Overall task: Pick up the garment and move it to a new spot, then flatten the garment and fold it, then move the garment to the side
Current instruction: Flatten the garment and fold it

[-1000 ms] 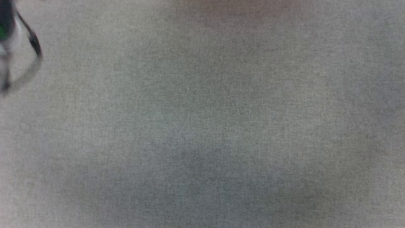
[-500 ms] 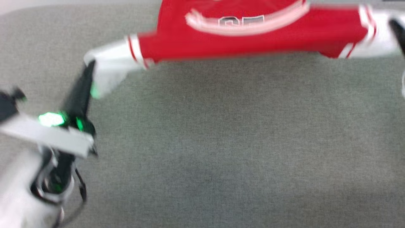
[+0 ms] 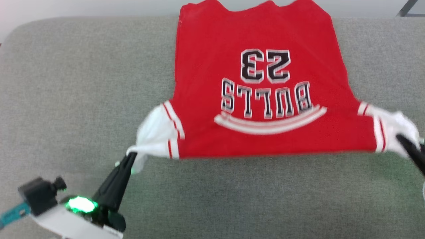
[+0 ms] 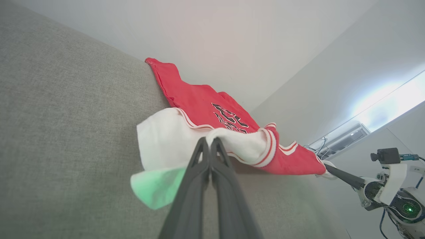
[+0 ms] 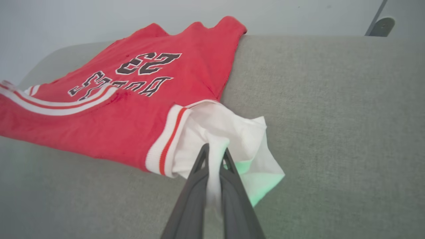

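The left tool (image 3: pixel 131 156) is closed tight on the white cloth of the left sleeve (image 3: pixel 156 132). Its two dark fingers are pressed together with a bunched fold pinched between the tips. The right tool (image 3: pixel 400 137) is also nearly closed, clamping a gathered twist of the white right sleeve (image 3: pixel 391 127), and a strip of cloth runs down between its fingers in the right wrist view.

Between them the jersey (image 3: pixel 206 66) is stretched wide across the grey fabric worktop (image 3: pixel 66 83), chest side up. Its shoulder edge is nearest and pulled into an almost straight line from one tool to the other. That near edge looks raised a little off the worktop, with a shadow under it. The rest of the body lies flat and runs away from the robot. The wavy hem (image 3: pixel 245 6) reaches past the far edge of the worktop.

The body is bright red and the short sleeves are white, each joined to it by a band of red and white stripes. Black, white-outlined lettering (image 3: pixel 265 96) reads "BULLS" with "23" beyond it, upside down from the head view. A curved white-and-red stripe (image 3: pixel 269 124) runs just on the near side of the lettering. The loose sleeve cloth by each tool is tinted green.
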Robot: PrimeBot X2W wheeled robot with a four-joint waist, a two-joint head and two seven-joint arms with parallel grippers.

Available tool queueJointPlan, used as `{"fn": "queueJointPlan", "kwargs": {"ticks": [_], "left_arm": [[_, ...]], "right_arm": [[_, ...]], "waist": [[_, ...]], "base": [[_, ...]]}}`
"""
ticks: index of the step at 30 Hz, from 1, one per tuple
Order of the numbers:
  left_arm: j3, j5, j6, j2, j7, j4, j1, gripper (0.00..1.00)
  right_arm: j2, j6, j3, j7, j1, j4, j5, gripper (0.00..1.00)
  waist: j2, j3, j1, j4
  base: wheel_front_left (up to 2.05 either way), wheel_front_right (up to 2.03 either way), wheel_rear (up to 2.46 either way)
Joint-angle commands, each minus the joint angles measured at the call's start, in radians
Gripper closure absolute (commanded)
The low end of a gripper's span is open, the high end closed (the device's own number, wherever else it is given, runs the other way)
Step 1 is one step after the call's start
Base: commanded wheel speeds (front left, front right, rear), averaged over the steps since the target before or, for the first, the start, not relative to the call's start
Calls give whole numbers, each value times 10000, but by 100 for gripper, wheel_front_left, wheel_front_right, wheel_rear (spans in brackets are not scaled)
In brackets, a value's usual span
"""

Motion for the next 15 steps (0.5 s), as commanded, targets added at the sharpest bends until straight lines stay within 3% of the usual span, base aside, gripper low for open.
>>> {"fn": "queueJointPlan", "kwargs": {"ticks": [1,7,15], "left_arm": [[129,137,21,-48,-11,-183,389,100],[711,353,21,-23,-6,-1063,1841,100],[1337,536,21,311,-6,-2160,3609,100]], "right_arm": [[201,-10,-430,315,591,-477,-135,100],[939,-10,-1702,1835,2570,-2300,-333,100],[1607,-10,-2895,3278,3915,-3939,-279,100]], "waist": [[0,-47,0,32],[0,-137,0,35],[0,-173,0,28]], "base": [[0,0,0],[0,0,0],[0,0,0]]}}
